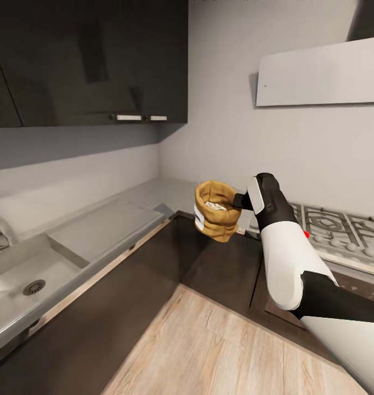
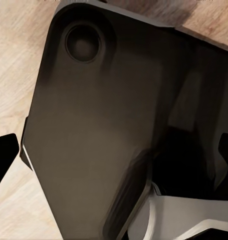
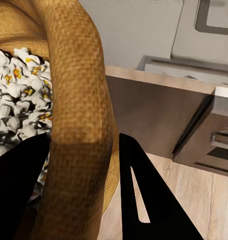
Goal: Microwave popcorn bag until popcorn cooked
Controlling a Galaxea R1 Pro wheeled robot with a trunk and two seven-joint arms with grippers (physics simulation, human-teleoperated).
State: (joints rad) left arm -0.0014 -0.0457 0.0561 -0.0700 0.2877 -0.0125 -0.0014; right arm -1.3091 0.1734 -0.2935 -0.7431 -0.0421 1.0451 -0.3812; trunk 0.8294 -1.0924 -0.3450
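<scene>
Right hand (image 3: 83, 190) pinching popcorn bag (image 1: 216, 218) rim, popcorn (image 3: 16, 95) inside, no readable writing

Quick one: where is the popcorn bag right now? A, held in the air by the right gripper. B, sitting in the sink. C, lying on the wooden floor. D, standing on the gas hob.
A: the right gripper pinches the rolled rim of the popcorn bag, which hangs above the floor in front of the dark cabinets.

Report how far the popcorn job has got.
Done: the popcorn bag is off the countertop, lifted in the air in front of the dark corner cabinets. In hand: the right gripper pinches its rolled rim, one finger inside and one outside, as the right wrist view shows. The popcorn inside looks white and puffed, so it may already be cooked. Left: I cannot confirm any microwave step from these views.
</scene>
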